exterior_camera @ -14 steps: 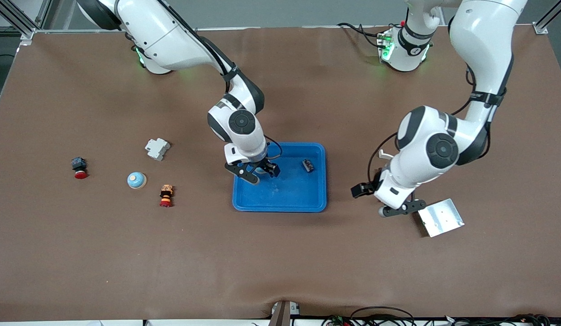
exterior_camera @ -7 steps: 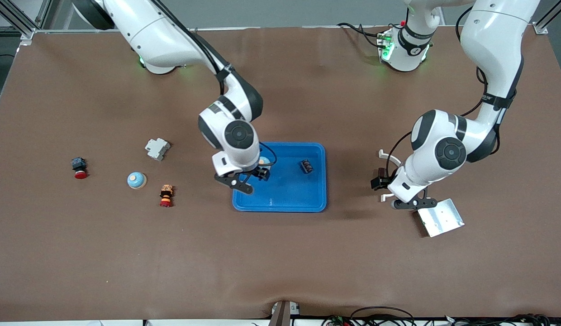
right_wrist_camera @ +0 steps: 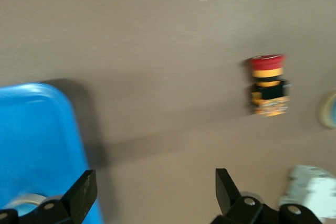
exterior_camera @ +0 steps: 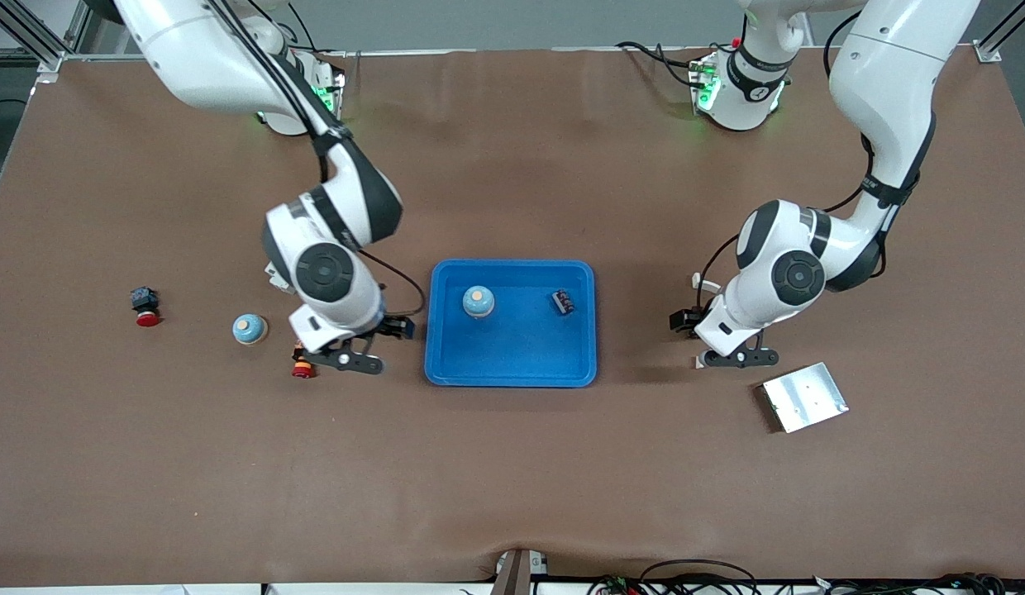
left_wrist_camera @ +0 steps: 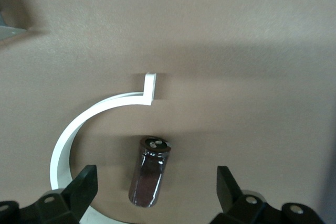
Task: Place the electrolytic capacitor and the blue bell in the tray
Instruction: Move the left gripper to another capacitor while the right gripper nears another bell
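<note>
Blue tray (exterior_camera: pixel 512 364) mid-table holds blue bell (exterior_camera: pixel 478 302) and small dark component (exterior_camera: pixel 562 302), apart. Left gripper (left_wrist_camera: pixel 155 192) spread wide, empty, over table toward left arm's end of tray; dark cylindrical capacitor (left_wrist_camera: pixel 149 171) lies between its fingers beside white curved clip (left_wrist_camera: pixel 89 116). Right gripper (right_wrist_camera: pixel 152 195) spread, empty, over table just beside tray, near red-capped pushbutton (right_wrist_camera: pixel 269 85).

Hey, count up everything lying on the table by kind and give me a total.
Blue bells: 2
Red push-buttons: 2
Blue tray: 1
Silver plate: 1
Dark capacitor: 1
Small dark part in the tray: 1
White curved piece: 1
Grey-white block: 1
Total: 10
</note>
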Controlling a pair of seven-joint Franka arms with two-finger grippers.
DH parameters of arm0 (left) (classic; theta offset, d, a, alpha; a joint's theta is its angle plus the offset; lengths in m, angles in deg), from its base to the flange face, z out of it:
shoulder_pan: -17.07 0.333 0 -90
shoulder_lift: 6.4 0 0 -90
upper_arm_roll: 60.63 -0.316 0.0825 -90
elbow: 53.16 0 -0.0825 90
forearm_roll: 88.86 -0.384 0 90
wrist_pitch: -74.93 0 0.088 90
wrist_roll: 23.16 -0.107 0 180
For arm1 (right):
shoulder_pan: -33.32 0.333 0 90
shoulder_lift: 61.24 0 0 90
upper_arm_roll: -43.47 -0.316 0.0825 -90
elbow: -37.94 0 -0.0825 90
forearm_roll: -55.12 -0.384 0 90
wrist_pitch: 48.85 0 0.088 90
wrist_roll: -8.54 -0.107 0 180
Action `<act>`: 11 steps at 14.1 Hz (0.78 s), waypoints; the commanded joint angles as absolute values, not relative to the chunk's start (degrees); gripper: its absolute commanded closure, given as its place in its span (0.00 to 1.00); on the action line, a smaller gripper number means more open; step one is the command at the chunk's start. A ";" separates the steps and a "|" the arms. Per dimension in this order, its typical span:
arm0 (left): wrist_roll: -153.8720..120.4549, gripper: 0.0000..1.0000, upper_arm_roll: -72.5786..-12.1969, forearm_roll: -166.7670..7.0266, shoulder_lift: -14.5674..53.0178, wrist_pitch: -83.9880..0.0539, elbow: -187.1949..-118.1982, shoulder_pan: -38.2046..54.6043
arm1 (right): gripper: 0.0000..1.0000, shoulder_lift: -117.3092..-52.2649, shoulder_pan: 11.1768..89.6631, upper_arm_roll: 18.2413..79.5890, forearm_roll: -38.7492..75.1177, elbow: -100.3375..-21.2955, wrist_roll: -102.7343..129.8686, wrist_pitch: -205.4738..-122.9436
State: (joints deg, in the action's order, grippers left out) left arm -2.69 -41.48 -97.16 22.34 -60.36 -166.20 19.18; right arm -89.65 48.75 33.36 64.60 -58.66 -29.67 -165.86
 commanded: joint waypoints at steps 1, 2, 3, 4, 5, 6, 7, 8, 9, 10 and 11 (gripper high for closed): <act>-2.95 0.00 -41.38 -101.16 23.92 -61.47 -166.54 19.45 | 0.00 -79.37 43.62 32.48 65.40 -71.97 -22.34 -170.64; -2.94 0.00 -41.38 -101.25 24.27 -61.65 -166.63 19.53 | 0.00 -77.34 41.60 32.48 65.40 -75.32 -19.79 -173.28; -2.94 0.00 -41.38 -101.25 24.80 -61.74 -166.63 19.62 | 0.00 -76.01 39.84 32.48 65.40 -77.61 -17.24 -175.13; -2.86 0.00 -41.29 -101.25 24.98 -61.91 -166.63 19.54 | 0.00 -75.57 38.26 32.48 65.40 -78.94 -15.22 -176.28; -2.77 0.00 -41.29 -101.25 25.24 -61.91 -166.63 19.45 | 0.00 -75.47 36.59 32.39 65.40 -80.52 -13.19 -178.21; -2.68 0.00 -41.29 -101.25 25.42 -61.83 -166.63 19.45 | 0.00 -75.47 34.92 32.39 65.40 -82.45 -10.65 -181.36; -2.42 0.00 -41.29 -101.25 25.51 -61.91 -166.63 19.27 | 0.00 -75.47 32.64 32.39 65.40 -84.82 -7.67 -185.31; -2.33 0.00 -41.29 -101.25 25.51 -61.91 -166.63 19.18 | 0.00 -75.65 30.36 32.39 65.40 -87.10 -4.59 -189.09; -2.24 0.00 -41.29 -101.25 25.51 -61.91 -166.63 19.18 | 0.00 -75.91 28.42 32.39 65.40 -88.78 -1.86 -192.95; -2.24 0.00 -41.29 -101.25 25.77 -61.83 -166.71 19.18 | 0.00 -76.52 26.14 32.39 65.40 -89.75 1.04 -195.69; -2.24 0.00 -41.29 -101.25 25.86 -61.83 -166.71 19.18 | 0.00 -77.40 24.11 32.30 65.40 -89.94 3.67 -197.54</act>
